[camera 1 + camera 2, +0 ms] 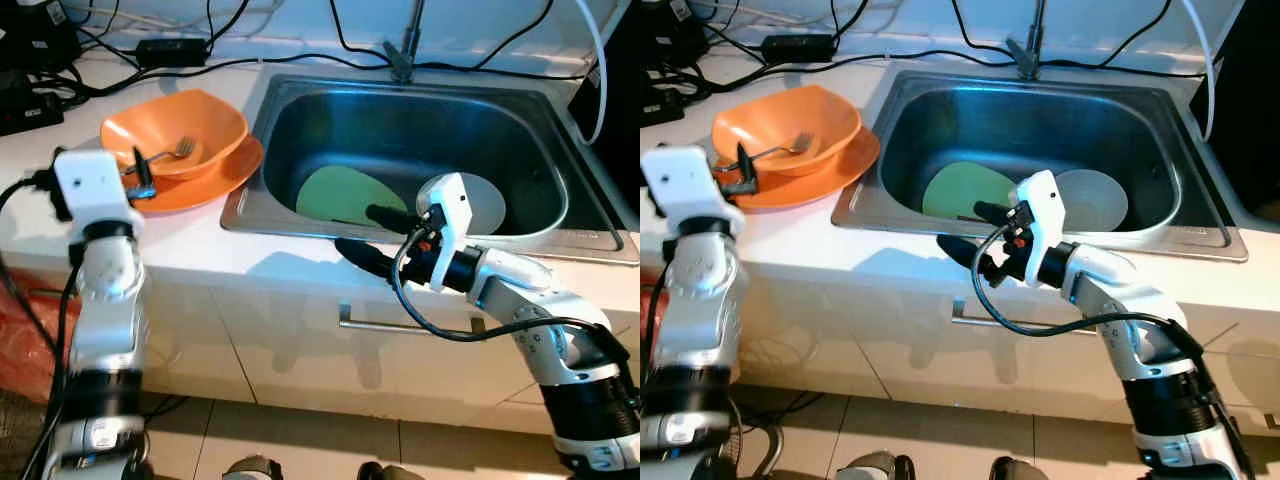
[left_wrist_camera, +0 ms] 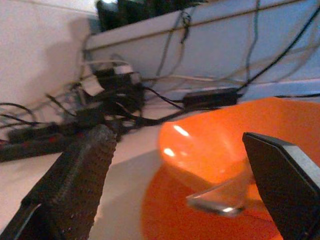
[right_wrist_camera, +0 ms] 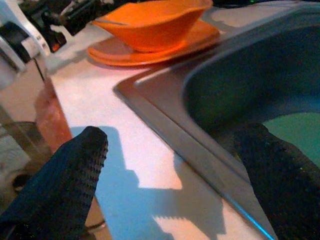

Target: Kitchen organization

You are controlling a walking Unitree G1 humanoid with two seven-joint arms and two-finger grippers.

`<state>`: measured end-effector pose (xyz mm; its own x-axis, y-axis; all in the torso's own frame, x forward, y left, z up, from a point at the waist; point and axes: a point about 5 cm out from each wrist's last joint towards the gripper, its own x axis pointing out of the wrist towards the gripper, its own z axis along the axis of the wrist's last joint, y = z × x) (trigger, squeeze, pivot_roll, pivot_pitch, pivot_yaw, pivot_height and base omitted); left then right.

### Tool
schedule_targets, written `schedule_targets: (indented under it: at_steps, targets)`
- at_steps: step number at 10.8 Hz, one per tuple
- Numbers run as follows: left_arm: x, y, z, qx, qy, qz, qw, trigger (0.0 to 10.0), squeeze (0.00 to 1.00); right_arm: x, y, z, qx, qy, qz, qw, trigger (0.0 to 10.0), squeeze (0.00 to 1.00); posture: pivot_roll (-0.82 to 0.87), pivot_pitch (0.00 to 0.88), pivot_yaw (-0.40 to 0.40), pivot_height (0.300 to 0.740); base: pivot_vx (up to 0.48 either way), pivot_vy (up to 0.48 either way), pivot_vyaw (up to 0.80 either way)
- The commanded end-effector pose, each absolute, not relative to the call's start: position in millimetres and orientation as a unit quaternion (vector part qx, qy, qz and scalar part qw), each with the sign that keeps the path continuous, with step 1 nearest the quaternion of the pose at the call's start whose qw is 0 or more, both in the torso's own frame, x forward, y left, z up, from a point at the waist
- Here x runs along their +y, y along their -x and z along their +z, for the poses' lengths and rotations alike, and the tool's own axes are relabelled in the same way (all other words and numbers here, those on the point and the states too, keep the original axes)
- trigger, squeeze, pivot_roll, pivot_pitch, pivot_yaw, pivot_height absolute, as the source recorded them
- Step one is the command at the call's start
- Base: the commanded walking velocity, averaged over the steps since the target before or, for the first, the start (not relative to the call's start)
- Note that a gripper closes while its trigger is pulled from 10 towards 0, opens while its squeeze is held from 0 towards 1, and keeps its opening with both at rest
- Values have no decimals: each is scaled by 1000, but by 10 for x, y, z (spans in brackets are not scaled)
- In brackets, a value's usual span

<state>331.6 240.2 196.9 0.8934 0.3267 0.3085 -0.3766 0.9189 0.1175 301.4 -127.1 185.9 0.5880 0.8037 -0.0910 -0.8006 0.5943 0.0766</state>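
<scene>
So the orange bowl [image 1: 175,130] sits stacked on an orange plate [image 1: 215,178] on the worktop [image 1: 190,245], fork [image 1: 165,155] inside, probably waiting for the sink [image 1: 410,120]. Left end effector [image 1: 140,178] hovers at the plate's rim, fingers spread. Right end effector [image 1: 375,238] straddles the sink's front edge, also spread and empty, above a green plate [image 1: 340,193].

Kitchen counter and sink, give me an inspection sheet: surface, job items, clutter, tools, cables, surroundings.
Surface: white counter around a steel sink.
Job's things: orange bowl with a fork in it, on an orange plate; green plate and grey plate in the sink.
Clutter: black power adapter at the back.
Grippers: left tool open at the orange plate's near edge; right tool open over the sink's front rim.
Cables: black cables behind the sink.
Surroundings: tiled floor, cabinet handle.
</scene>
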Motion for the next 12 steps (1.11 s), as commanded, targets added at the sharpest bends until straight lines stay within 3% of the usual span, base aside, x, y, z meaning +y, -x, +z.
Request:
schedule_targets:
  at_steps: [1, 2, 4, 5, 6, 7, 12]
  targets:
    - [2389, -3354, 1903, -124, -68, 165, 976, 10000, 400, -1366, -3030, 1848, 52, -1, 429, 902, 10000, 0, 29, 92, 8, 740, 0, 0, 0]
    - [2351, -3404, 1888, -123, -61, 139, 981, 10000, 0, -1472, -3099, 1865, 42, 5, 396, 917, 10000, 0, 24, 93, 12, 740, 0, 0, 0]
    - [2288, -3456, 1872, -120, -48, 98, 987, 10000, 0, -1639, -3175, 1929, 34, 7, 368, 929, 10000, 0, 19, 95, 16, 740, 0, 0, 0]
    - [2271, -3469, 1857, -119, -39, 85, 989, 3216, 0, -1659, -3203, 1965, 29, 9, 363, 931, 10000, 0, 17, 96, 21, 740, 0, 0, 0]
    - [2259, -3477, 1848, -117, -34, 83, 989, 510, 0, -1658, -3216, 1983, 25, 12, 362, 932, 10000, 0, 17, 96, 21, 740, 0, 0, 0]
    - [2242, -3491, 1853, -119, -26, 76, 990, 0, 0, -1645, -3237, 2008, 17, 12, 360, 933, 10000, 0, 18, 97, 25, 740, 0, 0, 0]
    - [2271, -3503, 1977, -151, -29, 73, 985, 0, 0, -1597, -3168, 1980, 33, 2, 408, 912, 10000, 0, 24, 97, 30, 740, 0, 0, 0]
